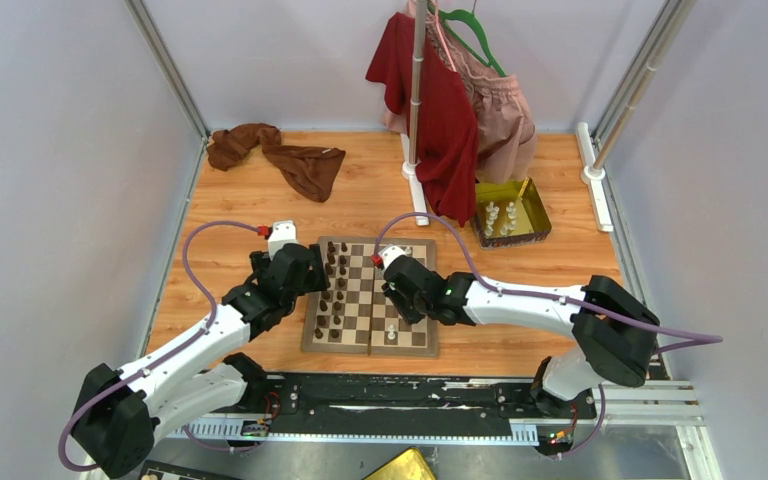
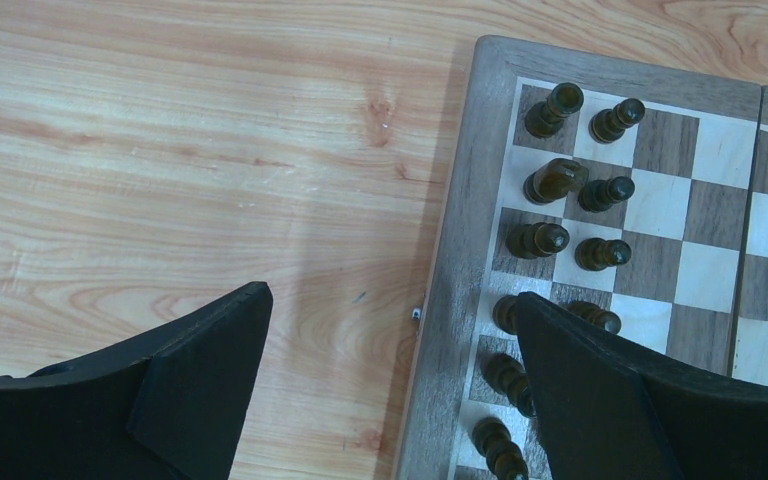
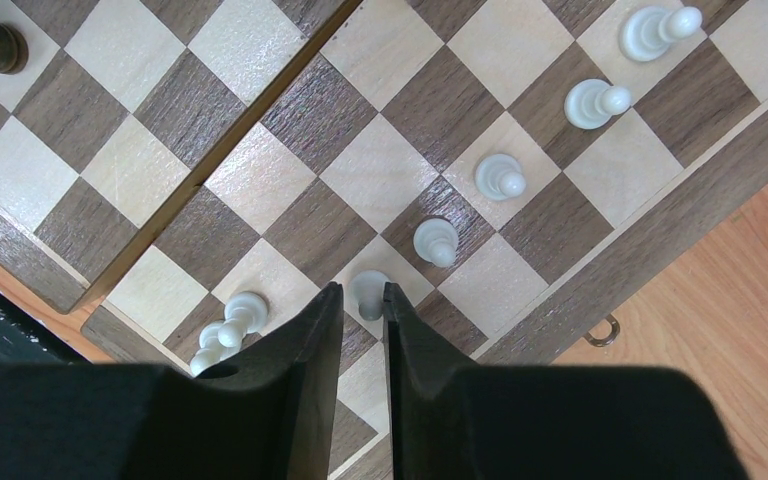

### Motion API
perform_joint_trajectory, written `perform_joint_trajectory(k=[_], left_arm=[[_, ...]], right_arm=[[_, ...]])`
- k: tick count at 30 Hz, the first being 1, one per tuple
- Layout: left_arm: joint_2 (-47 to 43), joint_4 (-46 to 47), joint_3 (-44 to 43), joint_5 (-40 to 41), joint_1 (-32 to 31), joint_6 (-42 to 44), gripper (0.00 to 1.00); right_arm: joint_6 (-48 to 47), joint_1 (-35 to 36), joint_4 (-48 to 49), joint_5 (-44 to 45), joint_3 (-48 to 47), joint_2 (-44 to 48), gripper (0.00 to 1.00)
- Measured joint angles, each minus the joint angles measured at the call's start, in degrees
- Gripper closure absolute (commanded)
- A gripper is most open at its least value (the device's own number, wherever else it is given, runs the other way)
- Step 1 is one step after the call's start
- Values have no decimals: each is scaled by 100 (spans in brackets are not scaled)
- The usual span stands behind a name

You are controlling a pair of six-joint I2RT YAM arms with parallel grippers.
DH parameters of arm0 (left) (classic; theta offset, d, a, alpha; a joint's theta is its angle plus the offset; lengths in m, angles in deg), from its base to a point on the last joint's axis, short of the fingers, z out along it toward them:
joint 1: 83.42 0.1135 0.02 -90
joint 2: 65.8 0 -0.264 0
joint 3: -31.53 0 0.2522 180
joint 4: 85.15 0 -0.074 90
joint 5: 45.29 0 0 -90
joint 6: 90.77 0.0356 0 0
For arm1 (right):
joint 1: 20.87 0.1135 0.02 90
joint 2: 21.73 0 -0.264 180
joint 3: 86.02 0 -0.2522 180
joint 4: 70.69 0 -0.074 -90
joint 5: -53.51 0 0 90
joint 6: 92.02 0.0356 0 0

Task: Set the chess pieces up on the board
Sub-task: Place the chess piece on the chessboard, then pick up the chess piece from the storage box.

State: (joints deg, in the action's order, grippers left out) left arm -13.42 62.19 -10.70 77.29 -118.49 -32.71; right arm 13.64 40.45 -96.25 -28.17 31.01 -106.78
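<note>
The board [image 1: 370, 297] lies in the middle of the table. Dark brown chess pieces [image 1: 335, 290] stand in two columns along its left side, also seen in the left wrist view [image 2: 550, 110]. My left gripper [image 2: 390, 300] is open and empty, straddling the board's left border [image 2: 460, 230], one finger over the table and one over the dark pieces. My right gripper [image 3: 363, 288] is closed narrowly around a white pawn [image 3: 368, 295] standing on a light square. That pawn ends a diagonal row of white pawns [image 3: 500, 178]. Two white pieces stand beside the left finger.
A gold metal tray [image 1: 535, 210] with several white pieces [image 1: 500, 218] sits at the back right. A clothes pole [image 1: 415, 100] with a red garment [image 1: 440, 110] stands behind the board. A brown cloth [image 1: 280, 155] lies at the back left. A gold tin [image 1: 400, 467] sits by the near edge.
</note>
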Motion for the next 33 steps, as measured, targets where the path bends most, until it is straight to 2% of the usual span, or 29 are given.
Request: perform_joint_trajectory(k=[14, 23, 33], left_arm=[[-4, -7, 0, -2, 0, -2, 0], [-118, -52, 0, -2, 0, -4, 0], [-146, -92, 0, 0, 0, -7, 0]], right_arm=[[-4, 0, -46, 7, 0, 42, 70], [-9, 31, -315, 149, -13, 422, 68], [0, 466, -455, 264, -273, 415, 68]])
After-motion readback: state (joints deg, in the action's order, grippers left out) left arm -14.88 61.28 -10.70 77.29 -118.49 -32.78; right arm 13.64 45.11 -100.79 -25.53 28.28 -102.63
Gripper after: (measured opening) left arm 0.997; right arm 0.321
